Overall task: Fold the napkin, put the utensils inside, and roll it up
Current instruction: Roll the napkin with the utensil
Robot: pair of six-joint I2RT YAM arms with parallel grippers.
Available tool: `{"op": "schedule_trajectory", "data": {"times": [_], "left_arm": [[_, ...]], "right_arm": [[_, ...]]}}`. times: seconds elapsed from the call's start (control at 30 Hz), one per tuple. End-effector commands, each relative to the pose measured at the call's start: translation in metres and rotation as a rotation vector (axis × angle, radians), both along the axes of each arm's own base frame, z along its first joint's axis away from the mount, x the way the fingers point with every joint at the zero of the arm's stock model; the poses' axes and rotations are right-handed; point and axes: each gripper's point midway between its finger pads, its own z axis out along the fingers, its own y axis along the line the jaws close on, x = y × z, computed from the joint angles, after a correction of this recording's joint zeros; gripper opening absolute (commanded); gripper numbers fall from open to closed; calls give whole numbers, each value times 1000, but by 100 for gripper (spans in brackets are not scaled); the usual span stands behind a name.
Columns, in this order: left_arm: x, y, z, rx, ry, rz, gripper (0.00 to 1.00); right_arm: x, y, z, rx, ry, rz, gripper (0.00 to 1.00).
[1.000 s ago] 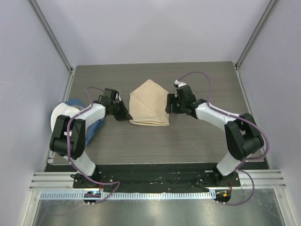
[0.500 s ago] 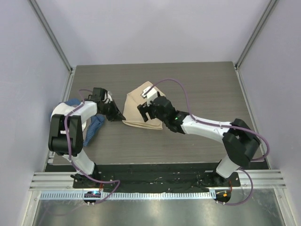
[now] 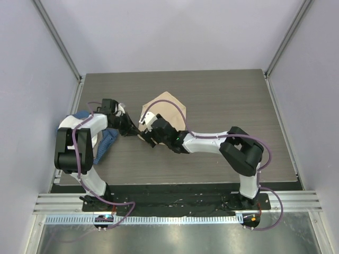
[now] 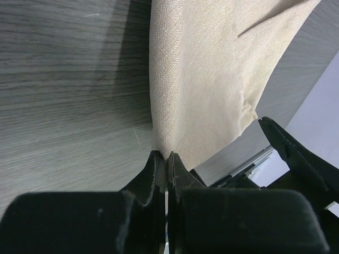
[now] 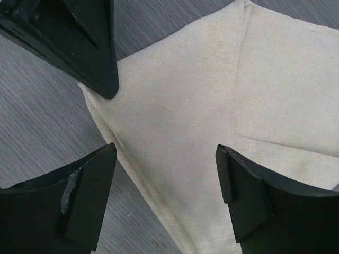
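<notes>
We saw the beige napkin (image 3: 169,107) lying folded into a pointed, layered shape left of centre on the table (image 3: 228,100). Our left claw (image 4: 161,160) was pressed together on its near left corner. Our right claw (image 5: 165,153) hung spread just above the cloth beside it. A blue cloth (image 3: 107,142) lay at far left.

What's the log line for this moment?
napkin: partly folded | left gripper: shut on napkin edge | right gripper: open, above napkin's near corner | utensils: not in view
</notes>
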Motion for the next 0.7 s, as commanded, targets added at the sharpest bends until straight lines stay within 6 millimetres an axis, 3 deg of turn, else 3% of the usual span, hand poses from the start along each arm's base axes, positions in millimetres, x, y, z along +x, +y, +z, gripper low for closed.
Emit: {"op": "schedule_trajectory", "data": {"times": [0.0, 0.3, 0.67], "left_arm": [[2, -4, 5, -56, -18, -10, 0], [5, -4, 6, -73, -18, 1, 0], [4, -3, 7, -78, -15, 5, 0]], "right_arm": [[5, 17, 28, 22, -121, -5, 84], [-15, 36, 22, -66, -222, 38, 83], [-3, 41, -5, -202, -353, -16, 83]]}}
